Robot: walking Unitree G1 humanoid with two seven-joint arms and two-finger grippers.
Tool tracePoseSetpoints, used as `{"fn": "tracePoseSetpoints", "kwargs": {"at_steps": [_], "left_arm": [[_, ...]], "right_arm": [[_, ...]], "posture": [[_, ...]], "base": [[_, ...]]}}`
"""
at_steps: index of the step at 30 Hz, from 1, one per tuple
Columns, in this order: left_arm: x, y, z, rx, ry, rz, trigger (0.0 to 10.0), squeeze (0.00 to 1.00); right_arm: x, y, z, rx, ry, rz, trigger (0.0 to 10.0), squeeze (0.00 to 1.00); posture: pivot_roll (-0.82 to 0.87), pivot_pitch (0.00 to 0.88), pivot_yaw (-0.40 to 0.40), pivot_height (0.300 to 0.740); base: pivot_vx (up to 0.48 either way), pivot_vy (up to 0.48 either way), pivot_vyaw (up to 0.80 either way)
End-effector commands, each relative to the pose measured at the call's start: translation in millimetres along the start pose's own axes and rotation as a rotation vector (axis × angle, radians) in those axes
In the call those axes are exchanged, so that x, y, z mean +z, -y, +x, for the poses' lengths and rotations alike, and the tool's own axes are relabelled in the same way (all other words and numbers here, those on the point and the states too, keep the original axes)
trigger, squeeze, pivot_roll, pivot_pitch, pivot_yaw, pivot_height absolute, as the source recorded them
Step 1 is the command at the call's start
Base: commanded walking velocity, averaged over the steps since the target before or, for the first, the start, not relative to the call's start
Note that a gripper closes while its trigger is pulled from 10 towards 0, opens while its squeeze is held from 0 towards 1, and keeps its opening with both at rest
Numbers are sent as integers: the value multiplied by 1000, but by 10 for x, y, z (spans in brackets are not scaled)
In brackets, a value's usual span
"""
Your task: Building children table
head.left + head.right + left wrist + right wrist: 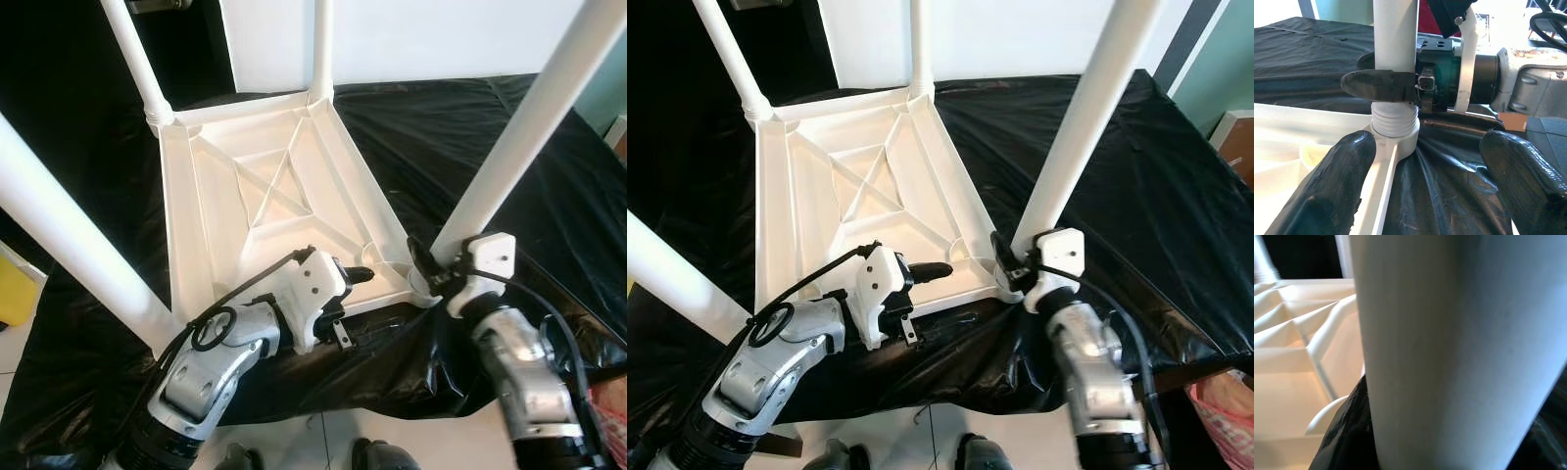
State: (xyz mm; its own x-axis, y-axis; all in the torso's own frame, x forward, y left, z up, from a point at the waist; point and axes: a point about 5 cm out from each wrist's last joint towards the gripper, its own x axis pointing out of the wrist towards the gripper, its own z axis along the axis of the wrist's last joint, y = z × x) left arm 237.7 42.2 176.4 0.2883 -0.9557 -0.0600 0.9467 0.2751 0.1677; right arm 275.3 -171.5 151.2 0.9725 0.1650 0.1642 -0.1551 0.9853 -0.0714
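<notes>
A white plastic children's table (181, 225) lies upside down on a black sheet, its ribbed underside facing up and its legs standing upward. My right gripper (431, 266) is shut on the near-right leg (519, 127) just above its threaded base. In the left wrist view one of its black fingers (1378, 85) wraps the leg (1396, 34) above the socket. My left gripper (353, 289) hovers open at the table's near edge, pointing toward that leg, with nothing between its fingers (1342, 186). In the right wrist view the leg (1449, 342) stands close, against a finger (1349, 431).
Other legs rise at the far left (137, 54), far right (321, 49) and near left (69, 245). The black sheet (549, 196) stretches to the right. A yellow object (15, 289) sits low at the left and a pink bag (612, 406) at the bottom right.
</notes>
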Motion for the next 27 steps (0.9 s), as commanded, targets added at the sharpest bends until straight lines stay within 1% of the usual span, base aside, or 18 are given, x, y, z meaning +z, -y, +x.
{"fn": "tracePoseSetpoints", "kwargs": {"at_steps": [1, 2, 3, 4, 5, 6, 7, 9, 10, 12, 15, 19, 20, 21, 25, 27], "left_arm": [[-17, 29, -2, -5, -12, -1, 10000, 0], [-17, 29, -2, -5, -12, -1, 10000, 0], [-19, 31, 1, -6, -13, 1, 10000, 0], [-19, 31, 1, -6, -13, 1, 10000, 0], [-19, 33, 5, -6, -13, 1, 10000, 0], [-19, 34, 7, -7, -12, 2, 10000, 0], [-21, 32, 9, -5, -14, 5, 10000, 0], [-21, 32, 9, -5, -14, 5, 10000, 0], [-22, 29, 10, -4, -15, 7, 10000, 0], [-21, 23, 9, -1, -15, 9, 10000, 0], [-21, 11, 12, 5, -14, 12, 10000, 0], [-23, 1, 16, 8, -16, 18, 10000, 0], [-22, -1, 17, 9, -15, 18, 10000, 0], [-23, -3, 18, 9, -15, 20, 10000, 0], [-25, -6, 18, 10, -17, 21, 10000, 0], [-28, -5, 14, 10, -19, 20, 10000, 0]], "right_arm": [[-212, 20, -67, -83, -120, -1, 10000, 0], [-212, 20, -67, -83, -120, -1, 10000, 0], [-227, -33, -69, -141, -129, 7, 10000, 0], [-227, -33, -69, -141, -129, 7, 10000, 0], [-226, -87, -70, -209, -126, 20, 10000, 0], [-222, -121, -73, -256, -124, 30, 10000, 0], [-232, -198, -66, -285, -136, 44, 10000, 0], [-232, -198, -66, -285, -136, 44, 10000, 0], [-238, -248, -60, -296, -145, 51, 10000, 0], [-224, -272, -54, -297, -137, 52, 10000, 0], [-187, -246, -52, -304, -118, 45, 10000, 0], [-158, -222, -39, -281, -93, 43, 10000, 0], [-153, -220, -34, -268, -88, 42, 10000, 31], [-138, -223, -26, -250, -77, 37, 10000, 1000], [-102, -218, -14, -221, -55, 28, 10000, 1000], [-53, -180, -6, -182, -24, 27, 10000, 1000]], "posture": [[-91, 142, 5, 740], [-91, 142, 5, 740], [-89, 136, 3, 740], [-89, 136, 3, 740], [-88, 135, 3, 740], [-88, 135, 3, 740], [-84, 129, 1, 740], [-84, 129, 1, 740], [-84, 129, 1, 740], [-81, 125, -2, 740], [-84, 116, -4, 740], [-85, 112, -3, 740], [-84, 104, -4, 740], [-83, 102, -4, 740], [-83, 99, -2, 740], [-83, 97, -2, 740]], "base": [[0, 0, 0], [0, 0, 0], [0, 0, 0], [0, 0, 0], [0, 0, 0], [0, 0, 0], [0, 0, 0], [0, 0, 0], [0, 0, 0], [0, 0, 0], [0, 0, 0], [0, 0, 0], [0, 0, 0], [0, 0, 0], [0, 0, 0], [0, 0, 0]]}}
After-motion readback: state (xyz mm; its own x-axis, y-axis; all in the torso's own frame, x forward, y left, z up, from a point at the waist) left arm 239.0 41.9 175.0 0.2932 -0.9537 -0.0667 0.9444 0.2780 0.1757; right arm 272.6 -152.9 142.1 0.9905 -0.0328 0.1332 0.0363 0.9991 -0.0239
